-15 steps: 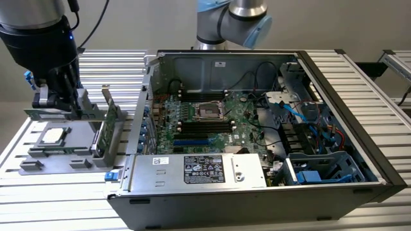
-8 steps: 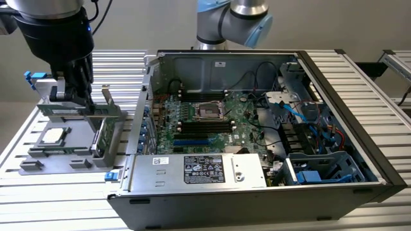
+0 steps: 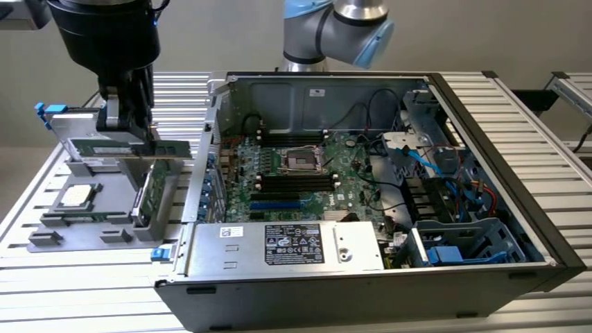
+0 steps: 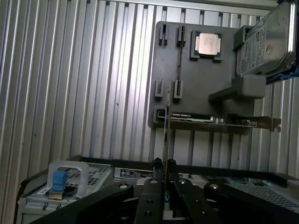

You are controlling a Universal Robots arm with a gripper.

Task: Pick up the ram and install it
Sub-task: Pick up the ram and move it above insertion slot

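A ribbed metal tabletop carries an open black computer case, lying on its side with the green motherboard facing up and a silver power supply along its near edge. At the exterior view's left the dark robot arm reaches down over a grey holder plate that lies on the tabletop beside the case. On that plate a grey hard drive with blue tabs stands propped on edge, and a green expansion card with a metal bracket stands in its slots. The hand is clenched on the ram, with a dark finger pressed flat against each face. The ram is a long, narrow green board held level. A pale label covers the stretch toward the exterior view's left and dark chips sit toward the right. Both ends stick out well past the fingers. It hangs well above the plate's grey supports, in front of the hard drive. From the wrist the ram shows edge-on as a thin strip running out from the hand over the plate. A small square processor chip with a silver lid lies flat in its recess.
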